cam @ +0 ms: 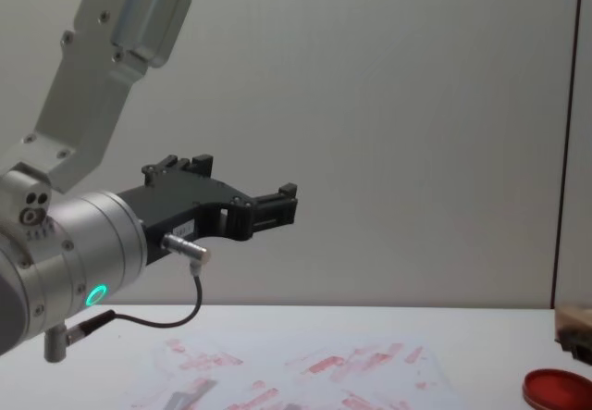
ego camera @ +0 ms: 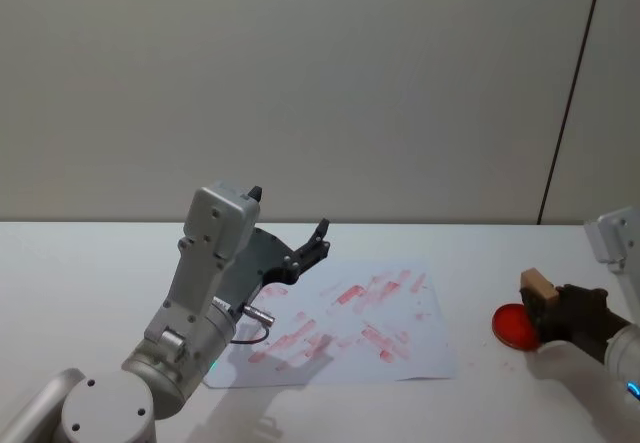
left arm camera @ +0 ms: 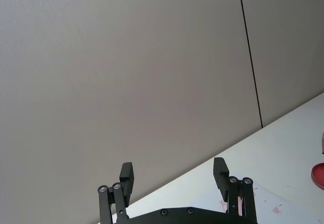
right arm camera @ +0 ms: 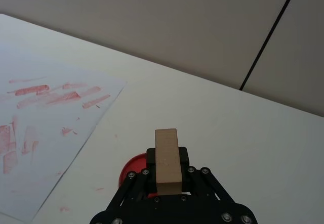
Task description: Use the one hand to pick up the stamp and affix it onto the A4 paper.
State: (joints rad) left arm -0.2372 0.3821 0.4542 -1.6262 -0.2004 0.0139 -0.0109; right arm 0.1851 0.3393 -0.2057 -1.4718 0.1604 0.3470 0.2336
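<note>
Head view: right gripper (ego camera: 556, 308) clamped on stamp (ego camera: 538, 285), poised over ink pad (ego camera: 516, 325), well right of A4 paper (ego camera: 345, 325) on counter (ego camera: 90, 263). Pickup done; stamping left.
Left wrist view: left gripper (left arm camera: 174, 176) spread apart, empty, raised.
Right wrist view: stamp upright between jaws.
Chest view: left gripper above paper, idle.

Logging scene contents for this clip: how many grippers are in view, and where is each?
2. The left gripper is raised above the A4 paper's near-left part, fingers open and holding nothing. The right gripper is at the table's right side, shut on the stamp beside the red ink pad.
</note>
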